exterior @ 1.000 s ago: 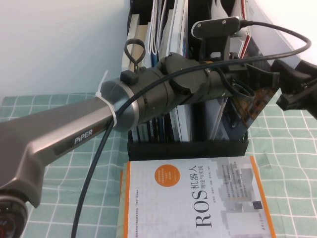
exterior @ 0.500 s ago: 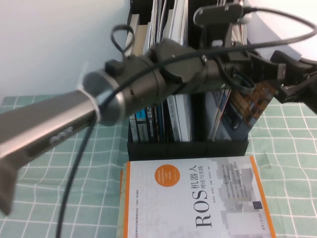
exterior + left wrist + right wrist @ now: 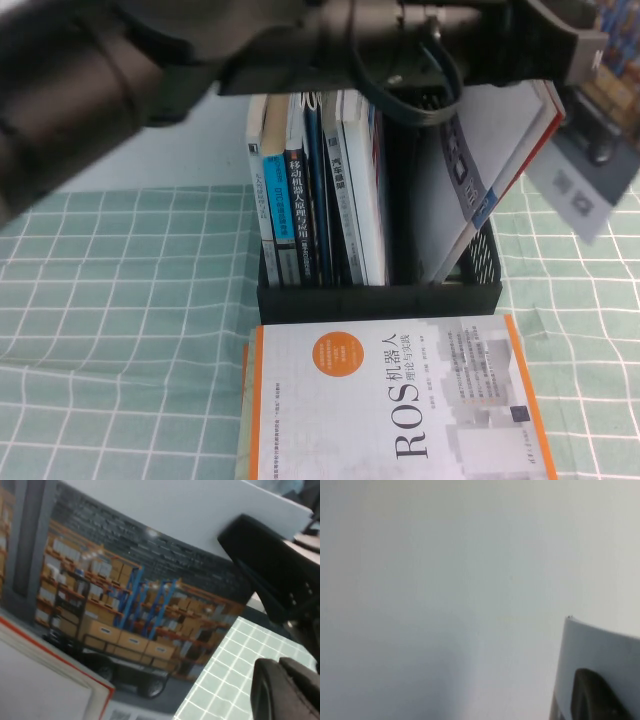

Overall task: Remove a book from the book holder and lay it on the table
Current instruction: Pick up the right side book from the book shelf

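Observation:
The book (image 3: 588,172), a thin glossy booklet with photos, hangs blurred at the right, above and outside the black book holder (image 3: 380,296). In the left wrist view its warehouse photo cover (image 3: 125,595) fills the picture, with my right gripper (image 3: 270,572) dark at its edge. In the right wrist view one dark finger (image 3: 592,697) lies against the pale sheet (image 3: 600,650), so the right gripper is shut on the book. My left gripper (image 3: 560,45) is a dark blur across the top, over the holder and next to the book. The checked table (image 3: 130,330) lies below.
A grey book with an orange-red edge (image 3: 480,190) leans to the right in the holder's right slot. Several upright books (image 3: 320,200) fill the left slots. The white, orange-edged ROS book (image 3: 390,400) lies flat in front of the holder.
The right gripper has shut on the book, which has risen out of the holder to the right. The left arm has swung up close to the camera, uncovering the holder.

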You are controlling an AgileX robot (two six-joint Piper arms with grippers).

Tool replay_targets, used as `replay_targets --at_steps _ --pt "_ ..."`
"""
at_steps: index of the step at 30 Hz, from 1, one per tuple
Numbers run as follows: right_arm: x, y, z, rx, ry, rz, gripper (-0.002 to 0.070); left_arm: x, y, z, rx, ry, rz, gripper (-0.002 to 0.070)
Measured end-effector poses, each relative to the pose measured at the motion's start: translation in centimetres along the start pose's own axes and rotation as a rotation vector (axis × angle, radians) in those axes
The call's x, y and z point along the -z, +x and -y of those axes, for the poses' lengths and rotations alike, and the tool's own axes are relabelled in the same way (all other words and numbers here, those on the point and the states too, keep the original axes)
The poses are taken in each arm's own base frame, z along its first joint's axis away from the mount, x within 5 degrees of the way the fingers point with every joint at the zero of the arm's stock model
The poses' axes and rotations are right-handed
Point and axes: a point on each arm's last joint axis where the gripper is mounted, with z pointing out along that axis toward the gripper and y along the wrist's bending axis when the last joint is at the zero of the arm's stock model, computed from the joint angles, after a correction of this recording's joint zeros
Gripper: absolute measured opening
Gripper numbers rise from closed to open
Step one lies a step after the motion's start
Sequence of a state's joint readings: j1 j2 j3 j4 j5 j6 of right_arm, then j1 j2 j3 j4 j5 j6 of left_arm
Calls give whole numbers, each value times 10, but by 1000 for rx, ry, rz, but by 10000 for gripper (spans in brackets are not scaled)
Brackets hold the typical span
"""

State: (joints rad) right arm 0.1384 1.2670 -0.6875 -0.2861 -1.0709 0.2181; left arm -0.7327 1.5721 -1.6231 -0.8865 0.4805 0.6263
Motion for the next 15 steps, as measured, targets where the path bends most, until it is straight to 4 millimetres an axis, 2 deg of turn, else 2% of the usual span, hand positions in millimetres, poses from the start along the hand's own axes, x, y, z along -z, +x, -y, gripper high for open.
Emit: replay_targets --at_steps 5,8,15 --pt "9 -42 -8 165 -35 -15 17 44 -11 24 -114 26 -69 -3" --pt "17 -67 -16 297 -81 -33 17 67 -11 29 -151 -29 -158 -3" --pt "44 -130 -37 538 -198 -6 17 109 1 12 -138 -374 -399 -3"
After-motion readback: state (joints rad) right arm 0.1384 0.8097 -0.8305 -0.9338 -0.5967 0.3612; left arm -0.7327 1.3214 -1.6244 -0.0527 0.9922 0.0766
